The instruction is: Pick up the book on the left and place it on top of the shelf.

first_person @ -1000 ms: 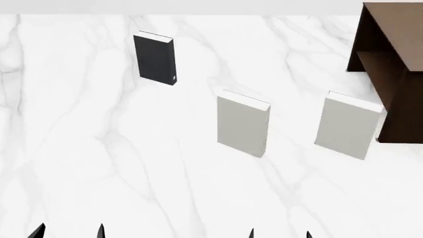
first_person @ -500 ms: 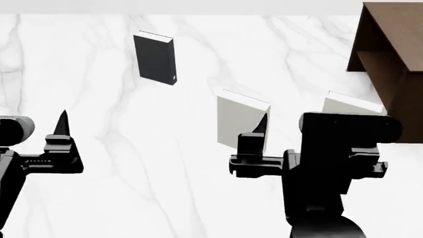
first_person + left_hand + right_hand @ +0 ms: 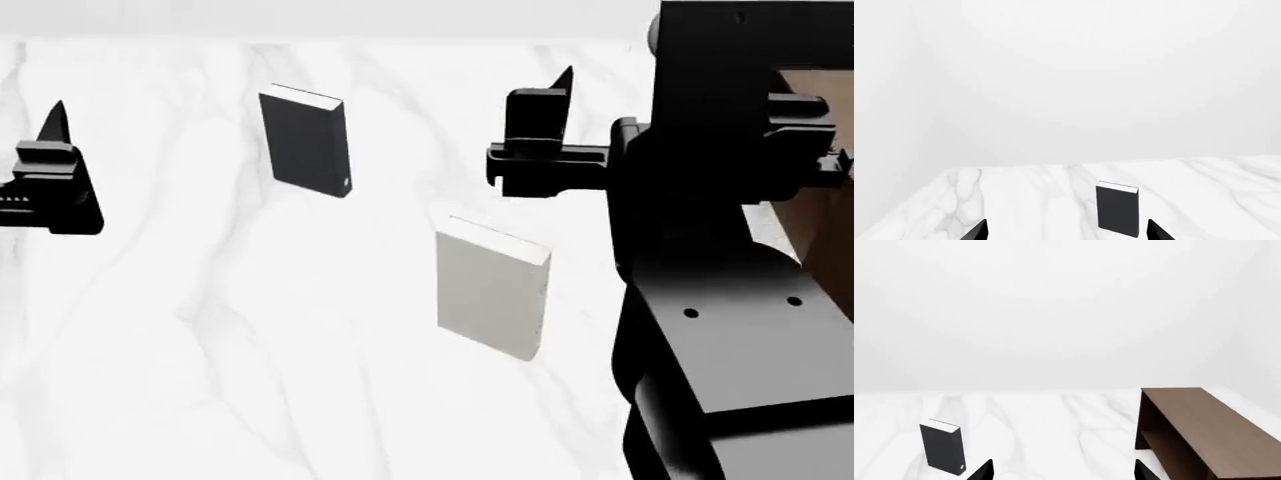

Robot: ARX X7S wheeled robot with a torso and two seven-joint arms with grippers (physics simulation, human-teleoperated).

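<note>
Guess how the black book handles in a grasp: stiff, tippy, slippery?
The black book looks like a rigid hardcover, so probably stiff in a pinch. It stands upright on a narrow edge on the marble table, so a side nudge could well tip it. Its smooth cover may slip.

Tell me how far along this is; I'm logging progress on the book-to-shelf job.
Nothing is finished yet. The black book stands untouched on the marble table, and the shelf top is bare. In hand: the left gripper, open, points toward the book, not yet at it. The right gripper is open and empty. Left: grasp, lift, carry, place.
</note>
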